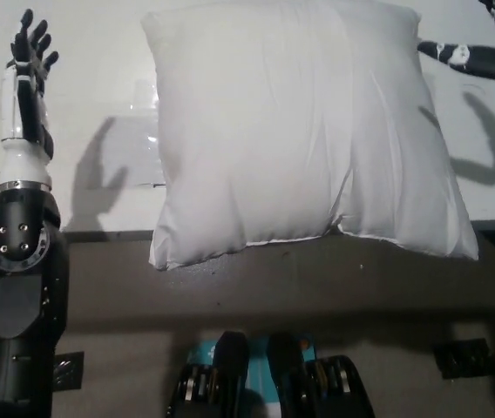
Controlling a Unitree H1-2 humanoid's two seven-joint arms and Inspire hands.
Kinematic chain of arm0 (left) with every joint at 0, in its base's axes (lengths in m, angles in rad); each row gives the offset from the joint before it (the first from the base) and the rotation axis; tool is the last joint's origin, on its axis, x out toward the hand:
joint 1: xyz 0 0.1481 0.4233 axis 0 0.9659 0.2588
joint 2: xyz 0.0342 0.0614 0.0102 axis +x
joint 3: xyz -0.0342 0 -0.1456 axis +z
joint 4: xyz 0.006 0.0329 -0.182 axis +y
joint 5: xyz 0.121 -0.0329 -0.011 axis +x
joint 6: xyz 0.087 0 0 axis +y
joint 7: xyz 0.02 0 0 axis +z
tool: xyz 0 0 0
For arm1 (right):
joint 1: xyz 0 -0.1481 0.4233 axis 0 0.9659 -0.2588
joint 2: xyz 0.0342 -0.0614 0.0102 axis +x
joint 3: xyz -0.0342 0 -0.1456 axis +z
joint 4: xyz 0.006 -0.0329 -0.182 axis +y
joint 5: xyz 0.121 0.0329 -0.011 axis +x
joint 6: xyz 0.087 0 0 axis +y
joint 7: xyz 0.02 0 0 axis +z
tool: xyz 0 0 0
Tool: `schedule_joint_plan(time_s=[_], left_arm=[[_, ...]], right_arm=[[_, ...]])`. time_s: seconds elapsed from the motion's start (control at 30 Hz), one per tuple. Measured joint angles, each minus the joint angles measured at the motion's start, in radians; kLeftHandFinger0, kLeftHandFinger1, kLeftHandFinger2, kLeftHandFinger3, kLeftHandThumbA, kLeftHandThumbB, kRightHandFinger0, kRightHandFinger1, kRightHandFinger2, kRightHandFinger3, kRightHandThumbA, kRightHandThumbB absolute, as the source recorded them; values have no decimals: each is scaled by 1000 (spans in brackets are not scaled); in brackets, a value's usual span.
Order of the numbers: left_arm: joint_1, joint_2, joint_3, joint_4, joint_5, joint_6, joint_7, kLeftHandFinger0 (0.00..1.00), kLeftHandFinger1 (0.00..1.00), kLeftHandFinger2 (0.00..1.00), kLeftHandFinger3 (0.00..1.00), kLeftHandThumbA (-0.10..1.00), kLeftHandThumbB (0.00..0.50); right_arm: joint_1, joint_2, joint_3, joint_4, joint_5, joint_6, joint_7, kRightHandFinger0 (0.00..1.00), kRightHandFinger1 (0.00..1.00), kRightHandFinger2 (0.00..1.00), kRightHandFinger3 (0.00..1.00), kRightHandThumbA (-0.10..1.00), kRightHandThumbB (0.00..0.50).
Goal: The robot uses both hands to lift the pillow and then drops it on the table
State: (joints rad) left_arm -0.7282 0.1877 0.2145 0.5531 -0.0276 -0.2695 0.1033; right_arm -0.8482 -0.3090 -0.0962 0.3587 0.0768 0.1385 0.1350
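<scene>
White pillow lay on table, near edge overhanging. Looked light, soft, compressible; best squeezed at both side edges. Left robot hand raised well clear, fingers spread, empty. Right robot hand near pillow's far corner; fingers' state unclear

White pillow overhanging table edge

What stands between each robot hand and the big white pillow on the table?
Nothing visible does. The left robot hand hangs apart from the soft white square pillow, with bare white table between; the right robot hand nears its corner.
</scene>
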Motion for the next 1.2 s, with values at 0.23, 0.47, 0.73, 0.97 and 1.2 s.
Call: schedule_joint_plan(time_s=[0.23,0.47,0.73,0.97,1.2], left_arm=[[-14,3,0,214,-8,-40,1,1000,1000,1000,1000,1000,205],[-21,4,5,408,-26,-102,-1,1000,1000,1000,1000,1000,121],[-48,7,8,495,-50,-154,-5,1000,1000,1000,1000,1000,129],[-63,-1,-11,513,-50,-157,-5,1000,1000,1000,1000,1000,148],[-88,-71,-51,514,-49,-157,-5,1000,1000,1000,1000,1000,166]], right_arm=[[-23,-5,0,218,-6,-40,-4,1000,1000,1000,1000,1000,434],[-23,-6,-2,364,-15,-92,-11,1000,1000,1000,1000,1000,359],[-23,-6,-3,488,-18,-150,-28,1000,1000,1000,1000,1000,386],[-23,7,-3,582,-18,-187,-41,1000,1000,1000,1000,1000,339],[-23,55,-15,669,-10,-223,-55,1000,1000,1000,1000,1000,390]])
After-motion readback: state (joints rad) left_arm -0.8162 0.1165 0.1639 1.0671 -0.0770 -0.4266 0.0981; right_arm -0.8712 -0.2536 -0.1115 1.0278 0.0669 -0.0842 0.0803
